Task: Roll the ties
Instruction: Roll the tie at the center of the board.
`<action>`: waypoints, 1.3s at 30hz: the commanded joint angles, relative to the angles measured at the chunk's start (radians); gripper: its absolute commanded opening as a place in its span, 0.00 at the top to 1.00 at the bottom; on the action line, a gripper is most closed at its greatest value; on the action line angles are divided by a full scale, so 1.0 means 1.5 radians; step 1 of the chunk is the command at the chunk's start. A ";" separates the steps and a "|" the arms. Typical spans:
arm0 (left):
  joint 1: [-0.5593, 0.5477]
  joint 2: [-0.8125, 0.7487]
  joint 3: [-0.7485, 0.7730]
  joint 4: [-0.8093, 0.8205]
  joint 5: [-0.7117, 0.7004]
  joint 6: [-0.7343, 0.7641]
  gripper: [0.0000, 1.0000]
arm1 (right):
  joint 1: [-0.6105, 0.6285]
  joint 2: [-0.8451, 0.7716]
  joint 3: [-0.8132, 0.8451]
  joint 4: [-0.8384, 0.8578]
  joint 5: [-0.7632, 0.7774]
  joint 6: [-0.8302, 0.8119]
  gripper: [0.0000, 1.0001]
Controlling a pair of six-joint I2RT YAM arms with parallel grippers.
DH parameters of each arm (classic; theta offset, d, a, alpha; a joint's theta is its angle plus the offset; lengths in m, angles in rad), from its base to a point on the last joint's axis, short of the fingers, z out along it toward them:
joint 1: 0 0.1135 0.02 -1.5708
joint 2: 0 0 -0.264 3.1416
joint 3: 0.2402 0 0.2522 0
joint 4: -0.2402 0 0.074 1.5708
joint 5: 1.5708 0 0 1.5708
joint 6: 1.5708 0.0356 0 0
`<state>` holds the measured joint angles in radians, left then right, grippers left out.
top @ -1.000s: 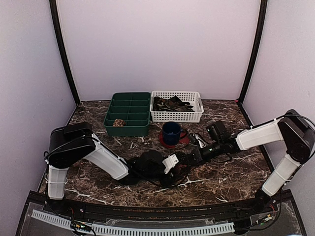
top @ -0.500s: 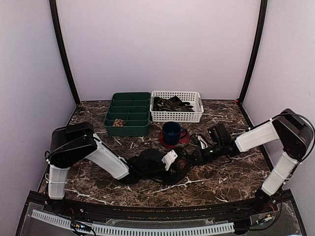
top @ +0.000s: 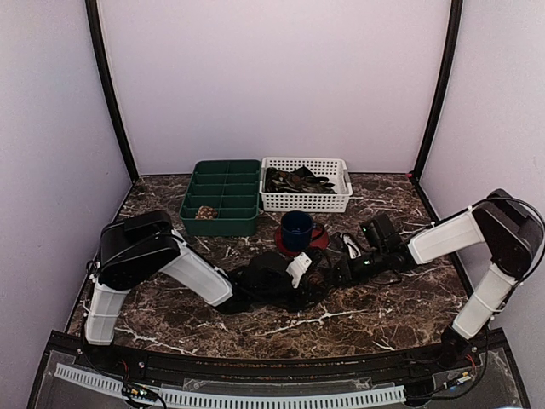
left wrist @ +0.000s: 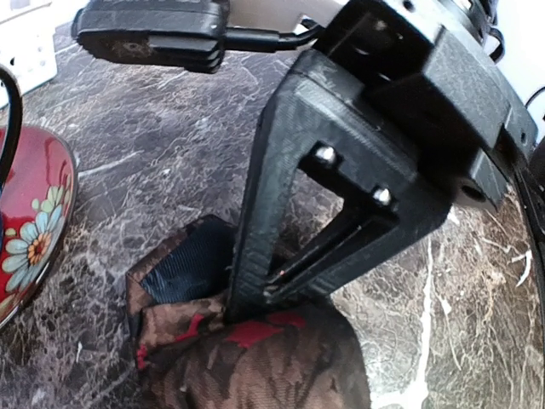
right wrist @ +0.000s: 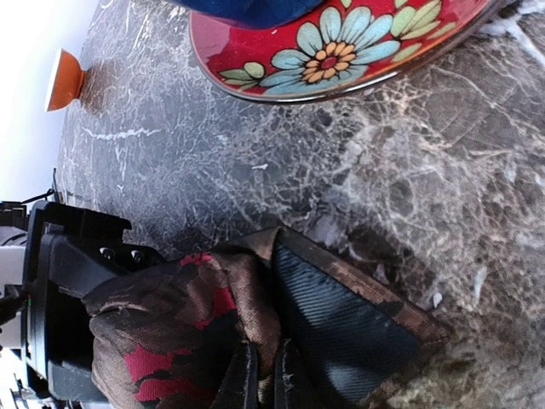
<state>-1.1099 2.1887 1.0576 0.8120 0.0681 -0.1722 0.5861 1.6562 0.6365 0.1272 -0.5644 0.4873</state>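
Broadly, the table (top: 170, 315) shows bare marble along its 6 o'clock edge and out toward 9 and 3, outside both arms. The basket (top: 341, 201) sits against the 12 o'clock edge holding spare ties (top: 294, 179). The tray (top: 223, 225) touches its side at 11, with one coil (top: 204, 212) in its near-left compartment. The mug (top: 296, 228) stands on a saucer (top: 318, 243) just inward of the basket, a strip of marble between them.

Both arms reach low to the table's centre and meet tip to tip, leaving little room there. The tie (left wrist: 255, 366) lies bunched on the marble at about 5 o'clock from the saucer, near its rim but apart from it, with its dark lining turned up on the side toward the saucer. The right gripper (right wrist: 264, 379) has its fingers pressed together on a fold of the tie. The left gripper (top: 313, 274) sits against the bundle from the opposite side; whether its jaws are wide or narrow I cannot tell.
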 commanded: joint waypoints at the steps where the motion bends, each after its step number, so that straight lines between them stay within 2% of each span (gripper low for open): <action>1: 0.004 -0.001 -0.040 -0.055 0.034 0.028 0.81 | -0.023 -0.029 -0.017 -0.104 0.003 -0.004 0.87; 6: 0.005 -0.011 -0.089 -0.081 0.058 0.064 0.85 | -0.068 -0.075 0.000 -0.128 -0.018 -0.009 0.52; 9: 0.006 -0.019 -0.101 -0.109 0.063 0.085 0.86 | -0.078 -0.059 0.010 -0.135 -0.029 -0.017 0.44; 14: 0.007 -0.026 -0.104 -0.125 0.070 0.097 0.86 | -0.078 0.002 0.028 -0.100 -0.068 -0.008 0.41; 22: 0.014 -0.027 -0.097 -0.123 0.078 0.098 0.86 | -0.049 0.075 0.030 -0.024 -0.175 0.041 0.42; 27: 0.017 -0.027 -0.097 -0.123 0.080 0.099 0.86 | -0.035 0.044 -0.016 0.094 -0.241 0.105 0.46; 39: 0.018 -0.025 -0.101 -0.120 0.082 0.100 0.85 | 0.010 0.032 0.005 0.120 -0.245 0.118 0.39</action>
<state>-1.0855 2.1311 0.9508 0.8360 0.1913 -0.0326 0.5625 1.7111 0.6224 0.2672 -0.8948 0.6506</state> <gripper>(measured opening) 0.276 0.606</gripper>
